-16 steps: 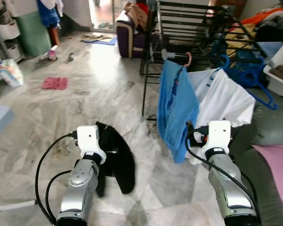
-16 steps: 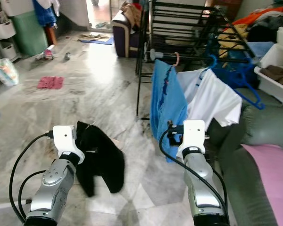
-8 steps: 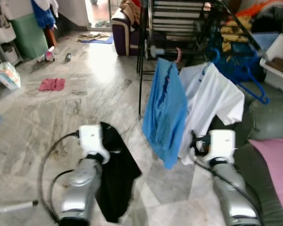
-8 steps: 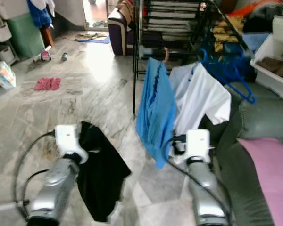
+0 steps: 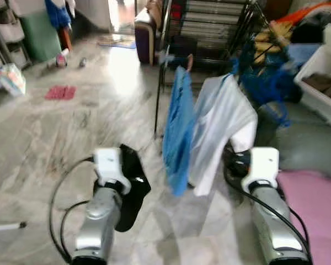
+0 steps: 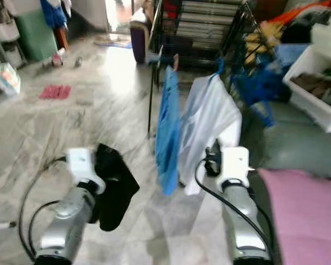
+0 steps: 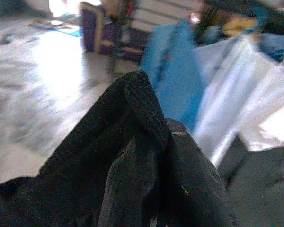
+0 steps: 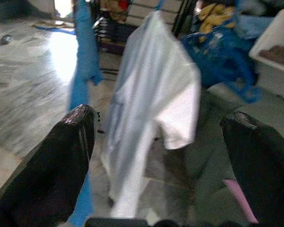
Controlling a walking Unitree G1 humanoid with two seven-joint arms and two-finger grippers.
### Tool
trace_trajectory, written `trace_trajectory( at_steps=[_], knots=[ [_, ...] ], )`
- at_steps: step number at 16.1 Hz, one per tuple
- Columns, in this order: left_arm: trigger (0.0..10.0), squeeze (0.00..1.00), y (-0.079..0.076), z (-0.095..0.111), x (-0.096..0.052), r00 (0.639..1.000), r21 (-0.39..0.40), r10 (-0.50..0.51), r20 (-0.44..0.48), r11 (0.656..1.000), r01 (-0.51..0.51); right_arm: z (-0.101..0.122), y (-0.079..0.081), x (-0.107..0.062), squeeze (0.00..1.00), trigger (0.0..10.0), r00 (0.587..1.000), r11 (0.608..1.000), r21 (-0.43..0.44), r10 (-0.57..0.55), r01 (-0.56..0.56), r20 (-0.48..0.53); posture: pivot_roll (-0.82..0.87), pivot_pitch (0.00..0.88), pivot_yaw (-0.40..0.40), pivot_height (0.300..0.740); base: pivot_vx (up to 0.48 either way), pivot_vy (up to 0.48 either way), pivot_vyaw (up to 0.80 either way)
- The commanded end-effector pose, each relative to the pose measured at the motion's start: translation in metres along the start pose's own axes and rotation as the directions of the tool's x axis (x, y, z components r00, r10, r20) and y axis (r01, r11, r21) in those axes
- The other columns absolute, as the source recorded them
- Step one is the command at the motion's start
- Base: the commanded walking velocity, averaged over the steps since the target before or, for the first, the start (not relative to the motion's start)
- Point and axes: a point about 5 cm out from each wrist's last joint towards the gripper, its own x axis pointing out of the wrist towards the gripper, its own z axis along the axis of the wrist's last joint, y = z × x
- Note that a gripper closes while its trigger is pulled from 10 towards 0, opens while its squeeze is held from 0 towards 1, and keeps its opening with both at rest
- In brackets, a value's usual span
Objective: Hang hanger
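A black garment (image 5: 131, 187) hangs from my left gripper (image 7: 149, 198), which is shut on it; the cloth covers the fingers in the left wrist view. My right gripper (image 8: 156, 165) is open and holds nothing, low and just right of a white shirt (image 5: 220, 127). That shirt hangs on a blue hanger from the black drying rack (image 5: 209, 27). Beside it a blue shirt (image 5: 178, 127) hangs on a pink hanger (image 5: 188, 59). The black garment's own hanger cannot be made out.
A grey-green sofa (image 5: 303, 149) with a pink cushion (image 5: 314, 204) lies at the right, and a white bin (image 5: 320, 83) stands behind it. Blue bags (image 5: 267, 83) sit under the rack. A red cloth (image 5: 60, 92) lies on the marble floor at far left.
The view has shifted and blurred, and the rack's shirts now sit nearer and more central. The black garment swings in my left gripper. My right gripper is now beside the white shirt.
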Motion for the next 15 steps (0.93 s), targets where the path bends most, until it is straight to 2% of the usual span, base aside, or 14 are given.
trace_trajectory(
  at_steps=[1, 3, 6, 10, 13, 15],
  knots=[
    [10.0, 0.00, 0.008, 0.007, -0.001, 1.000, 0.015, 0.017, 0.025, 1.000, -0.018, 0.000, 0.005, -0.001, 0.00, 10.0, 1.000, 1.000, 0.023, 0.007, -0.008, 0.002, 0.03, 0.000, -0.048, 0.740, 0.000, 0.000, 0.00],
    [10.0, 0.00, 0.011, 0.008, -0.003, 0.999, 0.022, 0.027, 0.037, 0.999, -0.027, -0.002, 0.002, -0.006, 0.00, 10.0, 1.000, 0.999, 0.048, -0.005, 0.005, 0.005, 0.03, 0.000, -0.039, 0.740, 0.000, 0.000, 0.00],
    [10.0, 0.00, 0.017, 0.011, -0.002, 0.999, 0.044, 0.036, 0.035, 0.998, -0.037, 0.008, -0.004, -0.005, 0.00, 10.0, 0.997, 0.988, 0.146, -0.063, 0.055, 0.050, 0.03, 0.000, -0.025, 0.740, 0.000, 0.000, 0.00],
    [10.0, 0.00, 0.018, 0.014, 0.002, 0.999, 0.069, 0.019, 0.029, 0.997, -0.021, 0.003, -0.008, -0.005, 0.00, 10.0, 0.995, 0.986, 0.141, -0.094, 0.088, 0.039, 0.03, 0.000, 0.006, 0.740, 0.000, 0.000, 0.00],
    [10.0, 0.00, 0.023, 0.025, 0.008, 0.999, 0.095, -0.001, 0.044, 0.995, -0.003, 0.000, -0.004, -0.008, 0.00, 10.0, 0.993, 0.981, 0.162, -0.113, 0.107, 0.032, 0.03, 0.000, 0.039, 0.740, 0.000, 0.000, 0.00],
    [10.0, 0.00, 0.024, 0.030, 0.012, 0.998, 0.097, -0.025, 0.051, 0.995, 0.020, -0.002, -0.009, -0.012, 0.00, 10.0, 0.989, 0.976, 0.170, -0.143, 0.136, 0.031, 0.02, 0.000, 0.062, 0.740, 0.000, 0.000, 0.00]
  ],
)
